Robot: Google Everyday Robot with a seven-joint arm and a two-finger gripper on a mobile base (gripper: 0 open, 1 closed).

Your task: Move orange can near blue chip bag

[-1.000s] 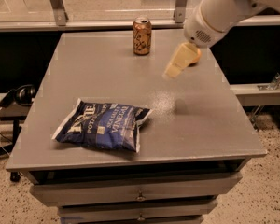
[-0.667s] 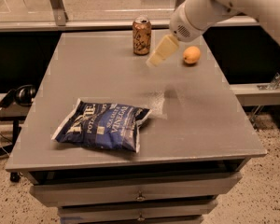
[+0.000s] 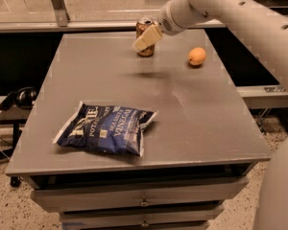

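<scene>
The orange can [image 3: 145, 28] stands upright at the far edge of the grey table [image 3: 197, 109], partly hidden behind my gripper. My gripper [image 3: 146, 38], with cream-coloured fingers, hangs above the table right in front of the can, reaching in from the upper right on the white arm [image 3: 230, 8]. The blue chip bag [image 3: 105, 127] lies flat near the table's front left, white lettering up, far from the can.
A round orange fruit [image 3: 197, 56] lies on the table to the right of the can. Drawers [image 3: 144, 200] run under the table's front. Black headphones [image 3: 21, 97] lie on a low surface to the left. A glass railing stands behind the table.
My gripper has swung left across the table's far side, from right of the can to directly in front of it, uncovering the orange fruit. The can and the bag have not moved.
</scene>
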